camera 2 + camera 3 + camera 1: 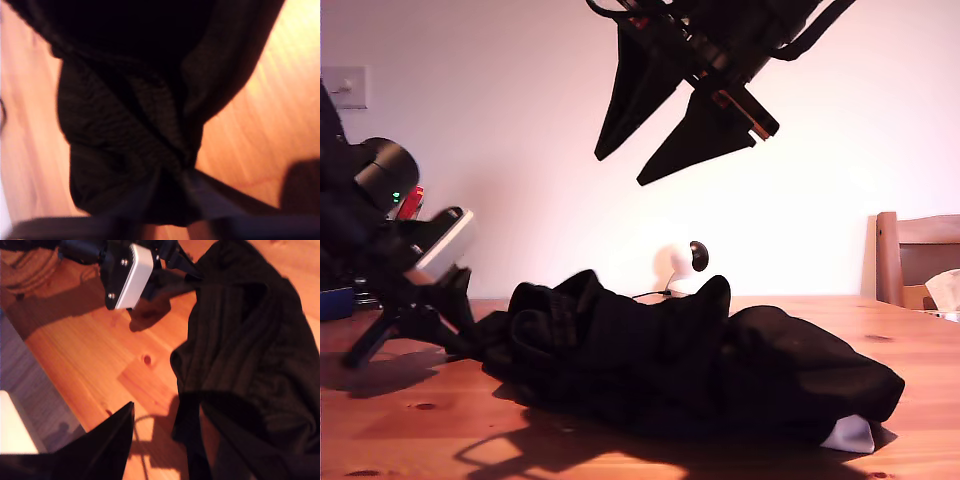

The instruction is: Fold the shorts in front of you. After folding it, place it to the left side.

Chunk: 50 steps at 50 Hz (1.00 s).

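The shorts (700, 370) lie in a crumpled black heap on the wooden table (410, 430), with white trim showing at the exterior view's right. At the heap's end on that view's left, my first gripper (470, 335) pinches the fabric. High above, my second gripper (620, 170) hangs with its jaws spread apart.

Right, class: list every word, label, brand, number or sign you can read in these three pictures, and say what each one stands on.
No text can be read in any view.
shorts: no print or label shows; the white trim is blank.
white box on an arm: two screws, no marking.
wall switch: plain, no lettering visible.
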### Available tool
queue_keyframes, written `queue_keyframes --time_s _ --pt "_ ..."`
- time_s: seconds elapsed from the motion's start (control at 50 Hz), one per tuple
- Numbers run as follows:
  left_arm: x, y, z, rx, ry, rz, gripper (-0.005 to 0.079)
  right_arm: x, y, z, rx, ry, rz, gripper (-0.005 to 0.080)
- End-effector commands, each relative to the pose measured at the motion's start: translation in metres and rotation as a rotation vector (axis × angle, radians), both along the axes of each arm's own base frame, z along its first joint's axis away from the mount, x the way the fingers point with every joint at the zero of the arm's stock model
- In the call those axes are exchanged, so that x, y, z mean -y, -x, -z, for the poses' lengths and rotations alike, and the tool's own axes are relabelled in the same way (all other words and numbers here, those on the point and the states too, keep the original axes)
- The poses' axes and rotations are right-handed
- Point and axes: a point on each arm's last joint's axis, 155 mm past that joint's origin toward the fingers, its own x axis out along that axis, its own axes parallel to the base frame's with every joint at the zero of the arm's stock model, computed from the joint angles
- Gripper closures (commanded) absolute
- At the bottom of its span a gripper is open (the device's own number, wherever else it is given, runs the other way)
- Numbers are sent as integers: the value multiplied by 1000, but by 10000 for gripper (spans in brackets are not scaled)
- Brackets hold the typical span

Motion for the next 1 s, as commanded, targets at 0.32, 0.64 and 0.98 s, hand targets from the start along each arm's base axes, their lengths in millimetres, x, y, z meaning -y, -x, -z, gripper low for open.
queue_keyframes --time_s 0.32,0.64,0.98 --pt "-4 32 -2 -135 -37 -130 763 3 6 2 -22 22 -6 382" --pt "-8 58 -42 -217 32 -250 763 4 15 7 25 75 -105 382" --pt "-10 92 -58 -362 107 -377 763 -7 33 12 3 90 -147 328"
